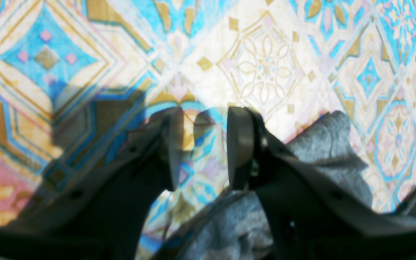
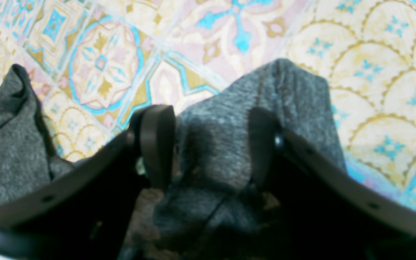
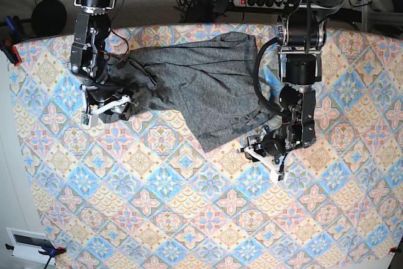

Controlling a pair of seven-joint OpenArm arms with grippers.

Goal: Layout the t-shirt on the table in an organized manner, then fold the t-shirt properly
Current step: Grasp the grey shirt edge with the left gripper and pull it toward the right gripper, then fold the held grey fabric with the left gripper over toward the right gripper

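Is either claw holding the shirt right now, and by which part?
The right claw straddles a raised fold of the shirt, whether gripped cannot be told. The left claw holds nothing.

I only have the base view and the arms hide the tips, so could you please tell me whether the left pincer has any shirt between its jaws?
Observer: No. In the left wrist view the left pincer stands open, and only the patterned table shows between its tips.
Operator: Thank you. Where is the cloth relative to it?
Observer: The t-shirt lies bunched beside and behind one finger, not between the tips.
Operator: And the other arm?
Observer: The right pincer is open too, and a raised fold of shirt lies in its gap.
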